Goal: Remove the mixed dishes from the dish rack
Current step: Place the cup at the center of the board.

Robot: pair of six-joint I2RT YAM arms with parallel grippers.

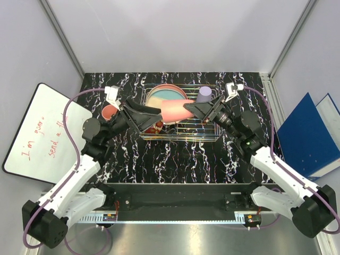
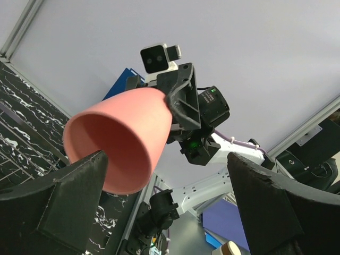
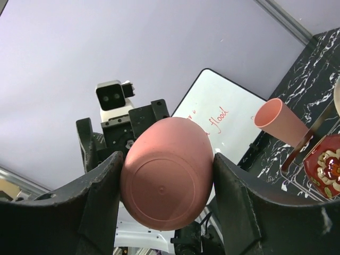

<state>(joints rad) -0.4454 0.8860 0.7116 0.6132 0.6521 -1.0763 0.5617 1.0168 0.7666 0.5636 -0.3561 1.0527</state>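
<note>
My right gripper (image 1: pixel 197 110) is shut on the base of a pink cup (image 1: pixel 175 110) and holds it sideways above the dish rack (image 1: pixel 180 134). In the right wrist view the cup's round bottom (image 3: pixel 167 180) is clamped between both fingers of the gripper (image 3: pixel 167 175). My left gripper (image 1: pixel 158 117) stands open at the cup's mouth end. In the left wrist view the cup's rim (image 2: pixel 119 143) sits against the left finger (image 2: pixel 58 202) and the right finger is well clear of it. In the rack are a cream and blue plate (image 1: pixel 164 95), a lavender cup (image 1: pixel 204 94) and a red bowl (image 1: pixel 156 127).
A second pink cup (image 1: pixel 109 111) stands upright on the black marbled table left of the rack. A whiteboard (image 1: pixel 45 135) lies beyond the table's left edge, blue binders (image 1: pixel 308 133) beyond the right. Enclosure walls stand behind and to both sides.
</note>
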